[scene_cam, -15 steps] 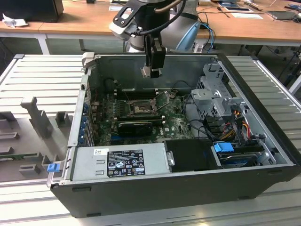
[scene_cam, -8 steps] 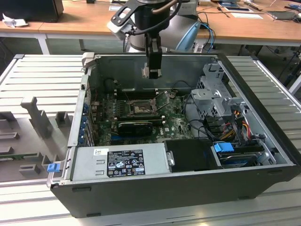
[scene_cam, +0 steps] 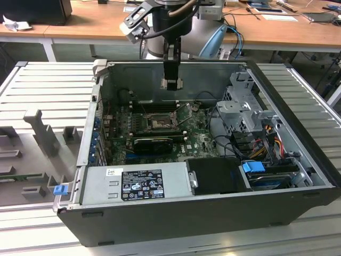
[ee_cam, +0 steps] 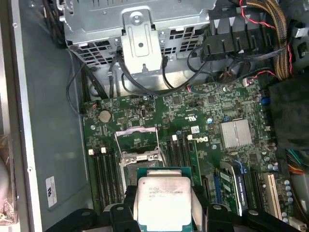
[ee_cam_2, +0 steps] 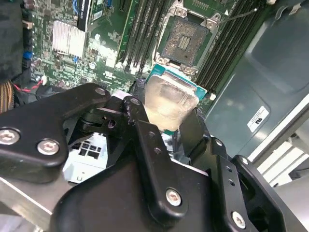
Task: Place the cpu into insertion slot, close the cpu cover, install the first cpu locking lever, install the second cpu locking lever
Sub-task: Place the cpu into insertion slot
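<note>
holding the cpu [ee_cam: 169,195] clamped in the gripper [scene_cam: 171,82], above the motherboard [ee_cam: 207,111] and near the bare insertion slot [ee_cam: 139,141]; not yet seated. looks like step one, placement. calls for squaring cpu edges to the slot, lowering flat.

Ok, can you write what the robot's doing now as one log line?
jaws: shut on cpu | place: in the air over motherboard | insertion slot: empty | cpu: not yet placed

Claw [scene_cam: 171,83] downward, clamped tight.
</note>
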{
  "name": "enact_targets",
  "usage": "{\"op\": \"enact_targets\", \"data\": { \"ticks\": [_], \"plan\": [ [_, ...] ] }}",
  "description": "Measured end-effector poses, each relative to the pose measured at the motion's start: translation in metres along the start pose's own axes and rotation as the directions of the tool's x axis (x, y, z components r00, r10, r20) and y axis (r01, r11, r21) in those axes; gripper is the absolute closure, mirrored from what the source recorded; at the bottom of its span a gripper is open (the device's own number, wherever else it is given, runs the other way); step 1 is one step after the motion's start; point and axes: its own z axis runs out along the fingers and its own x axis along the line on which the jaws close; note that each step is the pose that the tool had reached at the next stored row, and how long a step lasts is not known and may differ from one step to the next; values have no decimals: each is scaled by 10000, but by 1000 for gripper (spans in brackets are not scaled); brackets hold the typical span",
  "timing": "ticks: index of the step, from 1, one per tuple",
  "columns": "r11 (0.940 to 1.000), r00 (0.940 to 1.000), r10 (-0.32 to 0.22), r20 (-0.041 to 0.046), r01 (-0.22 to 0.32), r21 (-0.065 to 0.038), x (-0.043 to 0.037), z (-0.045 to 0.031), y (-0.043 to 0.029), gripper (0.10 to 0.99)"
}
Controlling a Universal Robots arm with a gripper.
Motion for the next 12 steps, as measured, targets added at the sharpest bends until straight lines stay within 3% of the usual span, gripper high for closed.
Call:
{"op": "enact_targets", "data": {
  "ticks": [4, 8, 12],
  "plan": [
    [9973, 9973, 732, 65, -732, -16, 0, 16, -1, 561],
    [9865, 9864, 1639, 144, -1639, -42, -1, 29, -3, 561],
    [9787, 9785, 2053, 180, -2052, -56, -1, 37, -3, 561]
  ]
}}
